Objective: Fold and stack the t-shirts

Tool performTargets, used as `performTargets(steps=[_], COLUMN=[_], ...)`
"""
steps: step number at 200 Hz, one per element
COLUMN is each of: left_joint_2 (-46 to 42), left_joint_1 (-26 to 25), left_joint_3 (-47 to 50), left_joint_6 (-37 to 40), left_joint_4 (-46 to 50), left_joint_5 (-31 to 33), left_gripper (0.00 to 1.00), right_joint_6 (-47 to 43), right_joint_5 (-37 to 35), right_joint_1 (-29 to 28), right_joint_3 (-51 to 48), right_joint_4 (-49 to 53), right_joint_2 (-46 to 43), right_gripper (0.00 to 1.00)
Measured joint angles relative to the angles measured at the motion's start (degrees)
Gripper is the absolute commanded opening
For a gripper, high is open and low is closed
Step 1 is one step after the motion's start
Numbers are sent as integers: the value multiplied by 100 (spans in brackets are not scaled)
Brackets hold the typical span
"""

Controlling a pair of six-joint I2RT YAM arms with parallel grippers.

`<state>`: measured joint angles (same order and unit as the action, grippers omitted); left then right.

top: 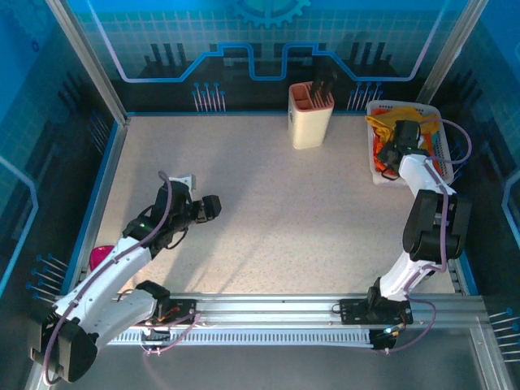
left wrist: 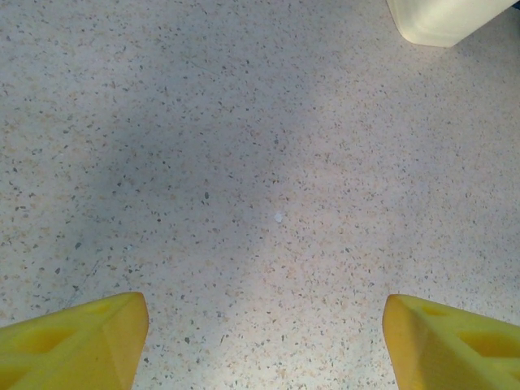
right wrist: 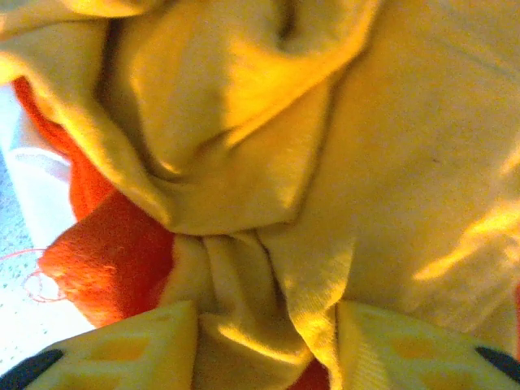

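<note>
Both t-shirts lie bunched in the white mesh basket (top: 437, 122) at the back right. The mustard-yellow t-shirt (right wrist: 341, 154) lies on top, and the orange-red t-shirt (right wrist: 106, 260) peeks out beneath it at the left. My right gripper (right wrist: 266, 345) reaches down into the basket, its yellow fingers closing on a fold of the mustard-yellow cloth. From above, the right gripper (top: 392, 151) hides much of the pile. My left gripper (left wrist: 264, 341) hangs open over bare speckled table, nothing between its fingers (left wrist: 81, 341); from above the left gripper (top: 210, 207) is at the table's left middle.
A cream holder (top: 310, 114) with dark utensils stands at the back centre; its corner (left wrist: 443, 20) shows ahead of the left gripper. A pink object (top: 99, 257) lies by the left edge. Blue walls close in the table on three sides.
</note>
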<state>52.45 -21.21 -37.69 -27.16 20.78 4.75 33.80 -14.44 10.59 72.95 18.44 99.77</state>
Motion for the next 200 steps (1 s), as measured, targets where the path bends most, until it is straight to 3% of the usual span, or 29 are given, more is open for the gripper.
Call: performTargets(steps=[26,63,142,200], left_joint_2=[0,-7,-11,-11], left_joint_1=[-7,-7,-46,-61], left_joint_3=[7,7,26,37], left_joint_6=[0,-28,-151,-262], left_joint_4=[4,85,129,87], left_joint_5=[-13,-13,-63,-175], left_gripper=[77,77,77,79], right_joint_6=[13,-15,-179,-404], right_joint_5=[175,125,-280,-514], right_joint_1=[2,-7,-98,-612], right_joint_3=[74,-275,-1377,-1609], right_joint_4=[-94,-389,-1056,-1078], right_joint_2=[136,-131,-2107,-3123], right_gripper=[0,0,0,0])
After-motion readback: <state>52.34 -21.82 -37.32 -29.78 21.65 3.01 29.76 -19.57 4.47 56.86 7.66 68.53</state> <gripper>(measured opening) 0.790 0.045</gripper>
